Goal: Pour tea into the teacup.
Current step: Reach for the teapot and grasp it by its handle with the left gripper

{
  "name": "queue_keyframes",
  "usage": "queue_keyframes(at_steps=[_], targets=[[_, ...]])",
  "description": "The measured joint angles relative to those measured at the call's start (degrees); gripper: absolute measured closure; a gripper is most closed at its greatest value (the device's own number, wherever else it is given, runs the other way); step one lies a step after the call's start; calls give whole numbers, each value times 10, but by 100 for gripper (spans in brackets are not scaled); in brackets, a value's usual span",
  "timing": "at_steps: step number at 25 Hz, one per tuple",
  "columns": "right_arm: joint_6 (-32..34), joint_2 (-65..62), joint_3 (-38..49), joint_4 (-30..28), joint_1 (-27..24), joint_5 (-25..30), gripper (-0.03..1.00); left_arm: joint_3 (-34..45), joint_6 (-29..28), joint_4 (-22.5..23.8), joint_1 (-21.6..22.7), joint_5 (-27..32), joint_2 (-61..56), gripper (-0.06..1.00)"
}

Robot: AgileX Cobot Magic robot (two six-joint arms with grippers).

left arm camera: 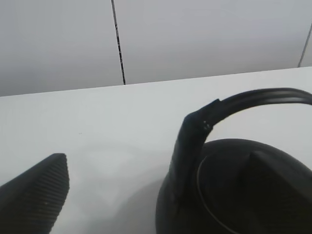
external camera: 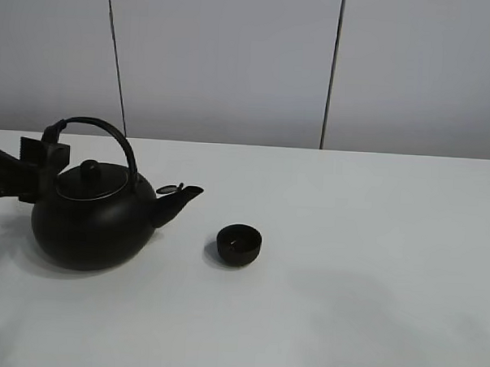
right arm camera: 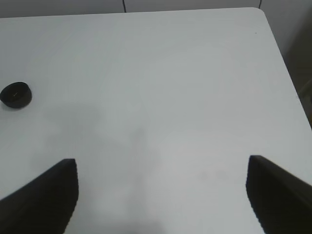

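Matte-black teacup (external camera: 239,243) stands upright on the counter (external camera: 363,262), left of frame centre, near the spout of the kettle (external camera: 93,221) but apart. We note left claw (left arm camera: 158,163) spread wide by the kettle handle, gripping nothing; right claw (right arm camera: 163,187) released above the counter, well apart from the teacup.

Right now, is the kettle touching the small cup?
Apart. The high view shows a strip of bare table between the spout of the kettle and the cup.
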Motion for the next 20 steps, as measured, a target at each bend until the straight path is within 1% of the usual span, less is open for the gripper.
queue_keyframes(at_steps=[5,15,20], targets=[[0,0,0,0,0,0,33,0,-5,28,17,-1,0,25],[0,0,0,0,0,0,33,-28,-7,44,17,10,1,25],[0,0,0,0,0,0,33,-30,-11,53,17,8,38,25]])
